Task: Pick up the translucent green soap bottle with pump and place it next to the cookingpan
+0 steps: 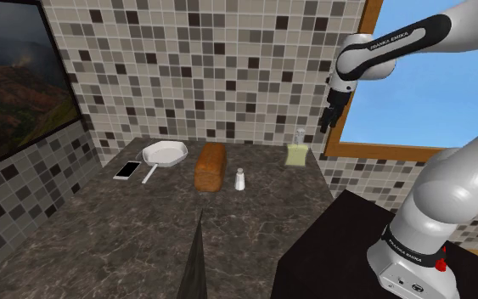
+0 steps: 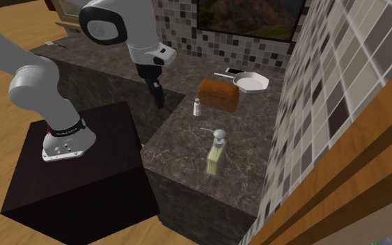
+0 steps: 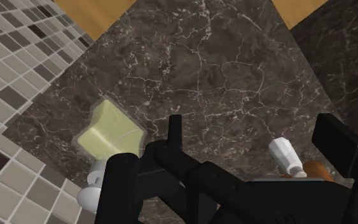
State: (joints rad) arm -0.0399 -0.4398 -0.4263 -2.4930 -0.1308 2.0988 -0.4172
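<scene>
Above the dark marbled counter (image 1: 126,229) the gripper (image 1: 328,119) hangs open and empty (nothing done yet), the pale green pump bottle (image 1: 297,153) standing untouched, well apart from the white frying pan (image 1: 165,154).

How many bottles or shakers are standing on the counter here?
2. The pale green pump bottle stands toward the shoulder view's right; the small white shaker stands beside the brown loaf. No others seem hidden.

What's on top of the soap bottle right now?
Just its pale pump head; nothing else rests on the soap bottle. In the wrist view the gripper's body covers part of it.
</scene>
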